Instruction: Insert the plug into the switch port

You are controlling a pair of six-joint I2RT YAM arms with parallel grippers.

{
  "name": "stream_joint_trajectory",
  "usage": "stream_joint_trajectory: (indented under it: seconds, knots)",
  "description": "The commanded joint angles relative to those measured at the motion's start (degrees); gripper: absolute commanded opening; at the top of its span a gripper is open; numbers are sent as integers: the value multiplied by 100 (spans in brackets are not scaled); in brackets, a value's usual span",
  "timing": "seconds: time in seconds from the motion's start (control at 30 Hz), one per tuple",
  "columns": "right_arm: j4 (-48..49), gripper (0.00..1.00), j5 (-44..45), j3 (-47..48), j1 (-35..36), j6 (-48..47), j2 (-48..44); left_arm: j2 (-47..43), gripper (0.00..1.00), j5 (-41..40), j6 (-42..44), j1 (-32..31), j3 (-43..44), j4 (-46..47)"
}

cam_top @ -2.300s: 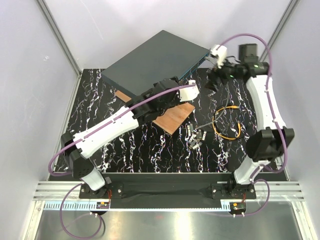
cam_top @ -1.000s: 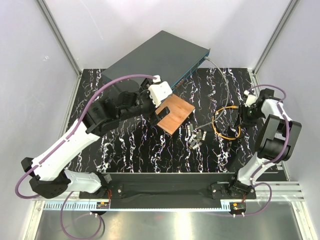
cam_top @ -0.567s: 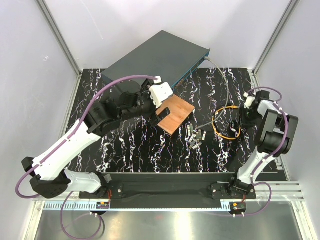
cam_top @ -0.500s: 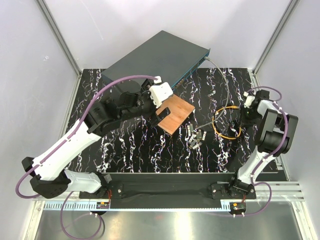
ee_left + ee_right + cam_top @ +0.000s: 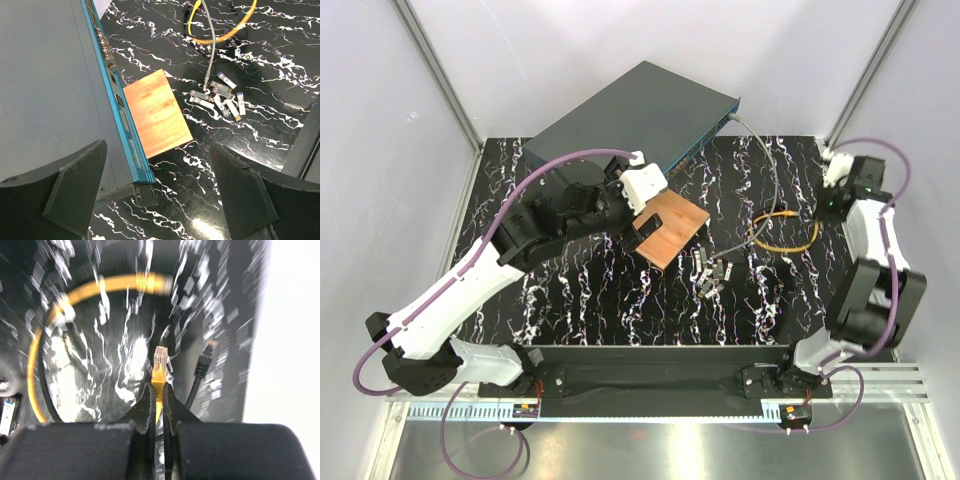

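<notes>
Plug [image 5: 160,359] is at far right, well apart from the switch [image 5: 45,85]. Left first: my left tool [image 5: 160,192] hangs spread wide and empty over the switch's near corner, probably to brace the box against the coming push. The switch port [image 5: 106,50] row runs along the teal front face, and a wood board [image 5: 157,112] lies right against that face. Mid table [image 5: 570,290]: grey modules [image 5: 220,97] in a heap, not task items. The orange cable [image 5: 107,285] loops slack, so I judge there is reach to spare. Right: my right tool [image 5: 159,390] is pressed together on the boot just behind the plug, with the clear tip poking forward and free to enter. A black cable end [image 5: 202,365] lies just beside it, not gripped.
</notes>
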Motion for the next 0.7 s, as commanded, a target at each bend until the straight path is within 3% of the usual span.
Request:
stream_joint_trajectory:
  seconds: [0.0, 0.3, 0.5, 0.67]
  knots:
    - [401, 0, -185, 245, 85, -625, -777, -65, 90, -102, -139, -31, 265, 181]
    - [1516, 0, -247, -378, 85, -1619, -2034, -180, 99, -234, -201, -22, 256, 365]
    - [2614, 0, -159, -519, 85, -1750, -2255, -215, 99, -260, -245, -22, 160, 629]
    - [2958, 0, -711, -239, 85, -1996, -2255, -224, 99, -172, -262, -22, 125, 840]
